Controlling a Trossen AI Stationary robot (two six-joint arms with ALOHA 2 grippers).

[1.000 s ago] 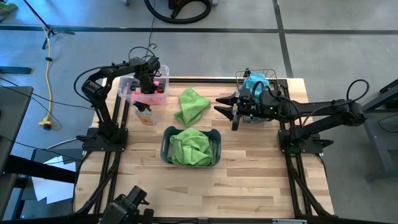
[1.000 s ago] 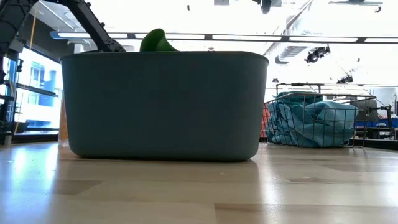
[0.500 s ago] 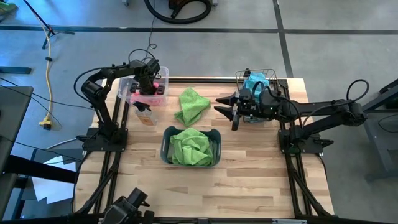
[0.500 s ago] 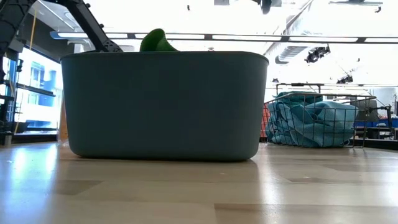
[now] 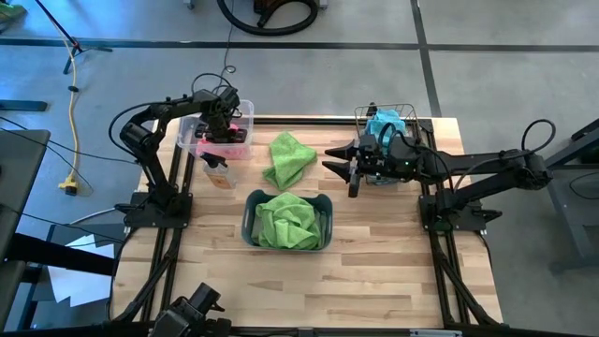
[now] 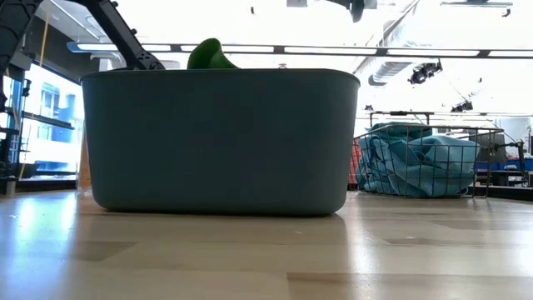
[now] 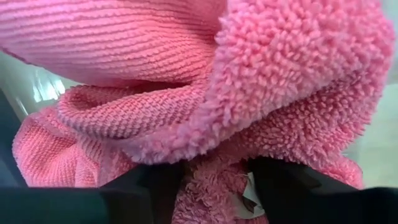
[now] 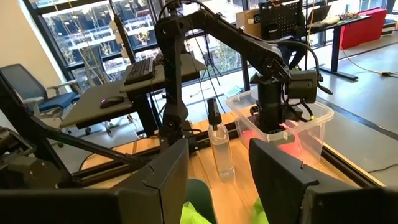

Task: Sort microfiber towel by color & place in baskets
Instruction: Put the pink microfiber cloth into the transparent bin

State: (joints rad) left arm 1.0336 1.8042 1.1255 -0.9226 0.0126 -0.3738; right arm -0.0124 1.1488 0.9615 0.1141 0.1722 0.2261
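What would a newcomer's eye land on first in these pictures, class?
Probably the bright green microfiber towels: one heaped in the grey-blue plastic tub at the table's middle, another loose green towel behind it. Next, the left gripper reaching down into the clear plastic bin over a fluffy pink towel, and the dark wire-mesh basket of blue towels by the right gripper.

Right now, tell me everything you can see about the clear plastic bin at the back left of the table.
The clear plastic bin is a small see-through rectangular container with a rim, standing upright at the table's back left corner. A pink towel of looped microfiber lies bunched inside it. The left gripper reaches down into it, fingers apart around the pink folds. A small spray bottle stands just in front of the bin; whether they touch is unclear.
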